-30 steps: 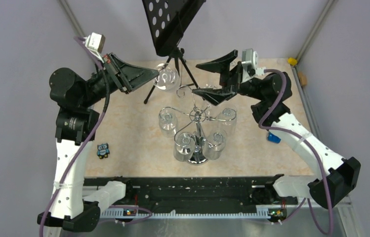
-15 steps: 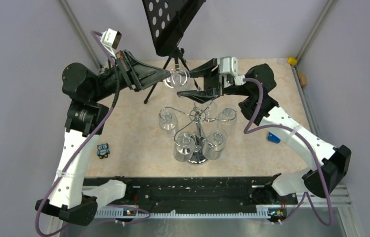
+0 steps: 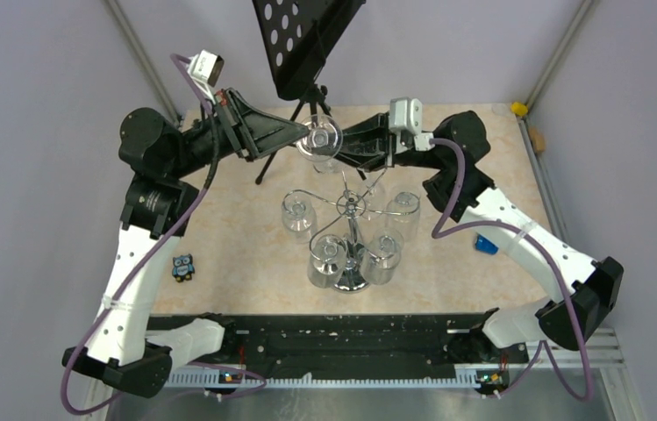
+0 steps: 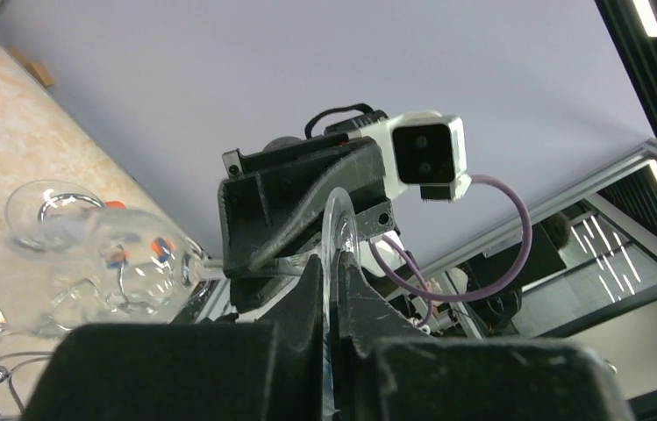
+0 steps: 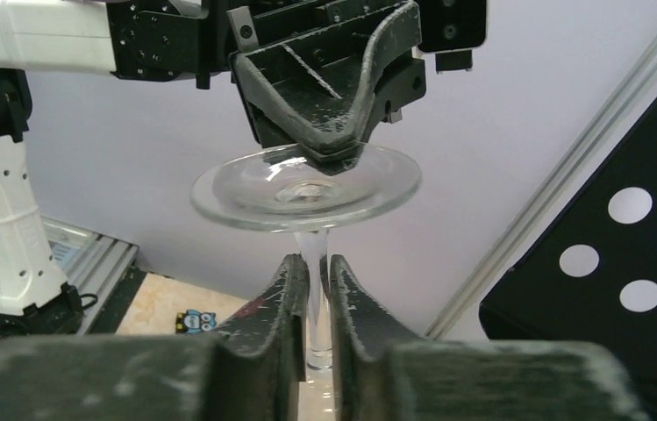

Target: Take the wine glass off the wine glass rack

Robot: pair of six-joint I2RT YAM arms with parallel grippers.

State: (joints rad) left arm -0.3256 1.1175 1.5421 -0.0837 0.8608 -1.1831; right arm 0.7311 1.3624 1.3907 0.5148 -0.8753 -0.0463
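A clear wine glass (image 3: pixel 318 140) is held upside down in the air behind the chrome wine glass rack (image 3: pixel 348 204), apart from it. My left gripper (image 3: pixel 301 133) is shut on the edge of the glass's round foot (image 4: pixel 339 219); the bowl (image 4: pixel 132 263) hangs to the left in the left wrist view. My right gripper (image 3: pixel 339 147) comes in from the right and is shut on the stem (image 5: pixel 316 246), just under the foot (image 5: pixel 307 189). The left gripper's fingertips (image 5: pixel 335 149) pinch the foot from above in the right wrist view.
Several more glasses, such as one at the front (image 3: pixel 329 254), hang upside down from the rack's curled arms. A black perforated music stand (image 3: pixel 307 44) on a tripod rises right behind the held glass. A small owl figure (image 3: pixel 183 267) and a blue object (image 3: pixel 485 245) lie on the table.
The right gripper swung left from open beside the rack and shut on the glass's stem. The left arm carried the glass a little to the right.
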